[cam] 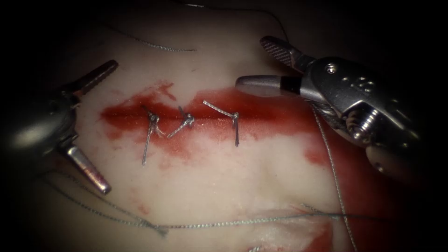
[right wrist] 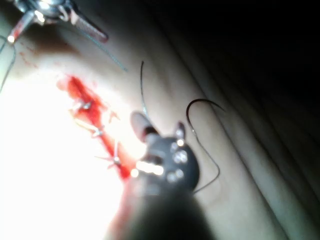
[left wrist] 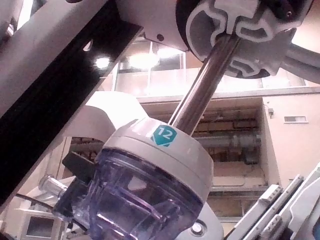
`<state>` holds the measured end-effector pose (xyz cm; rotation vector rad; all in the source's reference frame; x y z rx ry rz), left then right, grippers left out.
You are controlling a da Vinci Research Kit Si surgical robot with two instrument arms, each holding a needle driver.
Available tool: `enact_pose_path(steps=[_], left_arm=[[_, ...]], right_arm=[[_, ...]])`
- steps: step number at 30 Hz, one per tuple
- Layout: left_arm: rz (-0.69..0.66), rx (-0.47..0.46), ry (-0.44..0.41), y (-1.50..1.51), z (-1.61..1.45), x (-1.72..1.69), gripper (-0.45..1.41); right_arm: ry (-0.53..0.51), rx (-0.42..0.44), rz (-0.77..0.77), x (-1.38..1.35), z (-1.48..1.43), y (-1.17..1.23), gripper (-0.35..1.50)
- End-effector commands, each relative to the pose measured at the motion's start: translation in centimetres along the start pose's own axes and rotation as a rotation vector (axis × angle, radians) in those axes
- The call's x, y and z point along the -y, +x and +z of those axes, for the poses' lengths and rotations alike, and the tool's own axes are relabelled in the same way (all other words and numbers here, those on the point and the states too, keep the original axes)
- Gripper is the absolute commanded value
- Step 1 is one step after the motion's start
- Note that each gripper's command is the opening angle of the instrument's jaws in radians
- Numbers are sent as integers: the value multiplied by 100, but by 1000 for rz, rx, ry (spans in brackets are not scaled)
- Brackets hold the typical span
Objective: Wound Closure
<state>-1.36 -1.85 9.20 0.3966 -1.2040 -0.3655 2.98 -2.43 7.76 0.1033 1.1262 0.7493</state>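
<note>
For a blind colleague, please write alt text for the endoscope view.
Both tools hover open and empty over the tissue: left pincer, right pincer. Three knots close the cut; loose thread lies below.

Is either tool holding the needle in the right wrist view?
No. The needle lies free on the tissue, beside the right tool, whose jaws are open and empty.

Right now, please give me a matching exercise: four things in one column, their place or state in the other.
1 left end effector
2 right end effector
3 needle
4 stitches

a knotted across the cut
b open, empty, left of the cut
c open, empty, above the cut's right end
d lying on the tissue, held by neither

Pairs: 1b, 2c, 3d, 4a
</note>
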Motion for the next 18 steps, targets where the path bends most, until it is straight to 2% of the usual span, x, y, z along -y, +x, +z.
enact_pose_path(steps=[1, 18], left_arm=[[4, 5, -4, -11, 3, -7, 140], [6, 4, -7, -10, 5, -4, 140]], right_arm=[[-1, -5, -2, -7, 8, 7, 138], [1, -6, -5, -3, 9, 6, 141]])
